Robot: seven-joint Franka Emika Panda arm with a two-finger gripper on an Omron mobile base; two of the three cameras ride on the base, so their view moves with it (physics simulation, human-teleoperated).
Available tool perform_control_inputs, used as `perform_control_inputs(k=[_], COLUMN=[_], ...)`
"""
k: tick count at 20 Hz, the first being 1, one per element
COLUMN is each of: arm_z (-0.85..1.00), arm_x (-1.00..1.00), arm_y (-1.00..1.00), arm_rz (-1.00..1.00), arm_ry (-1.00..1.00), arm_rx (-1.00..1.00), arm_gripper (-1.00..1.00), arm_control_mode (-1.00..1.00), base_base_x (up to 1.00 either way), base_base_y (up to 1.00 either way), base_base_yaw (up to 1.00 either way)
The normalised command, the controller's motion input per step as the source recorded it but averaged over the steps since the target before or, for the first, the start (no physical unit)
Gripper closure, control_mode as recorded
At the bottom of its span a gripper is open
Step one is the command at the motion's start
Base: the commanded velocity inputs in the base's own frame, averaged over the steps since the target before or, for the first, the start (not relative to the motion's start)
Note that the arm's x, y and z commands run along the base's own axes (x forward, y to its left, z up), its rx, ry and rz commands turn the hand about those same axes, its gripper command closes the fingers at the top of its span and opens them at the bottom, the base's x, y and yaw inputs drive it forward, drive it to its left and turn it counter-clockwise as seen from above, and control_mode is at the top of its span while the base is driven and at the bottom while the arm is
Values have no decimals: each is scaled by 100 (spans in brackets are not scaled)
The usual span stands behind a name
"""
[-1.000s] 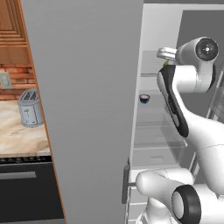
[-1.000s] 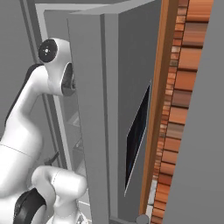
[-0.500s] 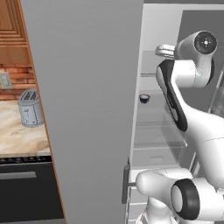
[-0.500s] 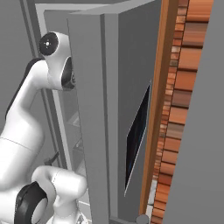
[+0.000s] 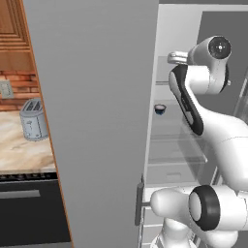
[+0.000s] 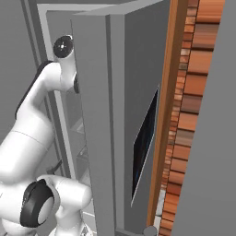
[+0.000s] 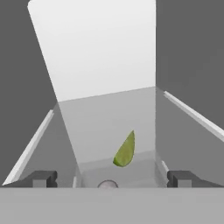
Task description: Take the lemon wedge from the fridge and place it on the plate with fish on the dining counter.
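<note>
The grey fridge stands with its doors point(image 5: 97, 121) open, white interior and glass shelves point(image 5: 177, 145) showing. My arm reaches into the upper part of the fridge. In the hand view a yellow-green lemon wedge point(image 7: 125, 150) lies on a glass shelf point(image 7: 105, 127) just ahead of my gripper point(image 7: 111, 178). The two dark fingertips point(image 7: 41, 178) stand wide apart, open, with the wedge between and slightly beyond them, untouched. The right door point(image 6: 120, 120) with its black touch panel point(image 6: 145, 143) hides the hand in the right base view. The plate with fish and the dining counter are out of view.
A small dark bowl point(image 5: 160, 109) sits on a fridge shelf below my arm. A grey toaster point(image 5: 33, 126) stands on the marbled worktop point(image 5: 22, 152) at left, above a black oven point(image 5: 29, 208). A brick wall point(image 6: 189, 115) lies right of the fridge.
The arm has risen and stretched further into the fridge at upper-shelf height; its upper joint now sits higher in both base views.
</note>
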Motion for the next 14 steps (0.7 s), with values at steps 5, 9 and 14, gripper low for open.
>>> perform_control_inputs(k=[5,9,14], arm_z=[-3,-11,-1], arm_x=[33,7,0], arm_y=[-12,-19,-7], arm_rz=[0,0,0], arm_ry=[15,15,6], arm_rx=[3,1,1], arm_gripper=[-100,-100,-100], arm_control_mode=[-100,-100,-100], base_base_x=[0,0,0], base_base_y=[0,0,0], base_base_yaw=[0,0,0])
